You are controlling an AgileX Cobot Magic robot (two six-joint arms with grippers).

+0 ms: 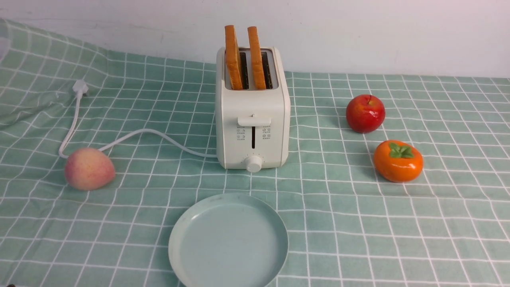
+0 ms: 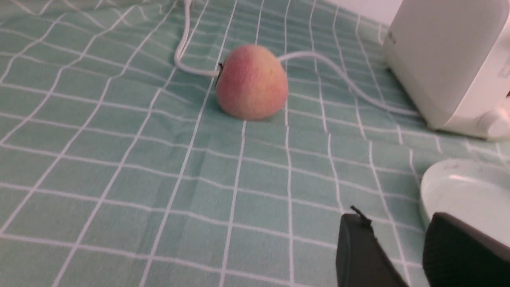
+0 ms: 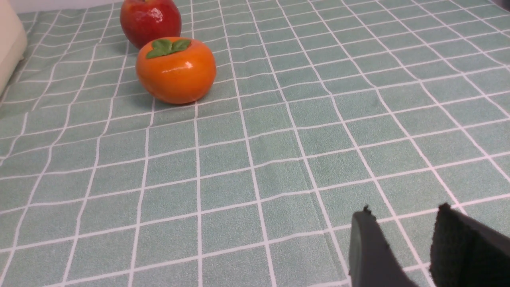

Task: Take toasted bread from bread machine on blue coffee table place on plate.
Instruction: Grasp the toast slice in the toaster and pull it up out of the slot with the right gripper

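Note:
Two slices of toasted bread (image 1: 234,56) (image 1: 256,56) stand upright in the slots of the cream-white bread machine (image 1: 252,123) at the middle of the blue coffee table (image 1: 358,223). The empty plate (image 1: 228,243) lies in front of it. Neither gripper shows in the front view. In the left wrist view my left gripper (image 2: 394,219) is open and empty, low over the cloth beside the plate's rim (image 2: 458,187), with the bread machine (image 2: 450,59) beyond. In the right wrist view my right gripper (image 3: 402,213) is open and empty over bare cloth.
A peach (image 1: 89,168) lies left of the bread machine on its white cord (image 1: 155,137); it also shows in the left wrist view (image 2: 252,82). A red apple (image 1: 365,113) and an orange persimmon (image 1: 398,160) sit to the right, and show in the right wrist view (image 3: 150,20) (image 3: 176,69).

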